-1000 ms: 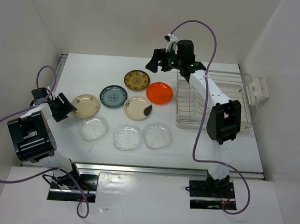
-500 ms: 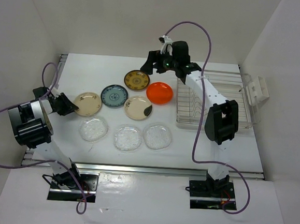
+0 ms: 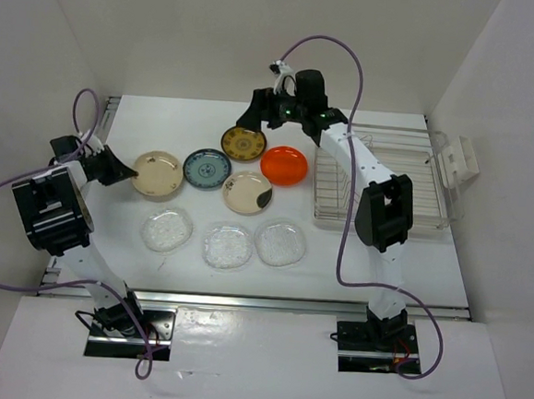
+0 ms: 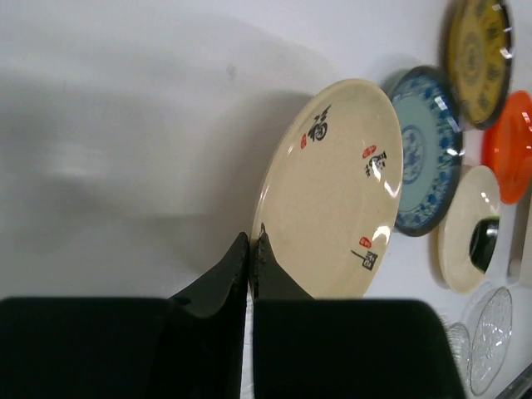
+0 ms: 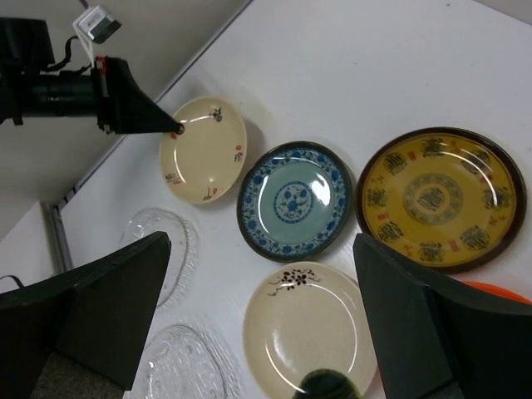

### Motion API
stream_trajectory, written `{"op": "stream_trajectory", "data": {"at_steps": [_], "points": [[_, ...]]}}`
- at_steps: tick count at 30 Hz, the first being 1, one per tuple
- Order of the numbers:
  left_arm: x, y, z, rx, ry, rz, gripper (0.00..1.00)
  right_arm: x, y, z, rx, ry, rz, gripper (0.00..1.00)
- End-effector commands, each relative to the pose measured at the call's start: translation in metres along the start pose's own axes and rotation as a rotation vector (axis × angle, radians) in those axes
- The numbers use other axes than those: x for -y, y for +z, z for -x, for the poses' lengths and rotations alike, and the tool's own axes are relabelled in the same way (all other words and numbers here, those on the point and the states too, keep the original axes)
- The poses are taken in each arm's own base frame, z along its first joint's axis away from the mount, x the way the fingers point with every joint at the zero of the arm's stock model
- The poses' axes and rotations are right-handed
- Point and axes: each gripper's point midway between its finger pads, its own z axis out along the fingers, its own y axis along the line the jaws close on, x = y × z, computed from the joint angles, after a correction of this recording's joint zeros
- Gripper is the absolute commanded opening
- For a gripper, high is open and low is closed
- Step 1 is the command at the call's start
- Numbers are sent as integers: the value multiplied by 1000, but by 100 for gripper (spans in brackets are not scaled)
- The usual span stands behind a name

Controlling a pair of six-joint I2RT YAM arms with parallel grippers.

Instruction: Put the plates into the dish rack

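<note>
My left gripper is shut on the near rim of the tan plate, which tilts up off the table; from above, this gripper sits at the plate's left edge. The teal plate, the brown and gold plate, the orange plate and the cream plate with a dark patch lie flat. Three clear glass plates line the front. My right gripper hangs open above the back rim of the brown and gold plate, holding nothing. The wire dish rack stands at the right with no plates in it.
White walls close in the table on the left, back and right. A white fixture is mounted on the right wall beside the rack. The right arm's forearm reaches over the rack's left side. A metal rail runs along the near edge.
My left gripper has closed on the tan plate's rim, and the plate has shifted back and tipped up. The right gripper has shifted slightly left.
</note>
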Motion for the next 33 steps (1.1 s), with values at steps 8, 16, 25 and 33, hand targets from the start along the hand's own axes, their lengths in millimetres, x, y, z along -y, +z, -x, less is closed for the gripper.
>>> {"op": "stream_trajectory", "data": {"at_steps": [8,16,25,33], "points": [[146,-40,99,57,525,-278,0,-58,29,9,25,-48,236,100],[221,-32,78,37,591,-427,0,-70,46,4,43,-37,269,100],[270,-35,58,16,622,-578,0,-61,55,-17,7,8,228,100],[286,-37,56,36,651,-599,0,-39,62,-24,-21,13,83,0]]}}
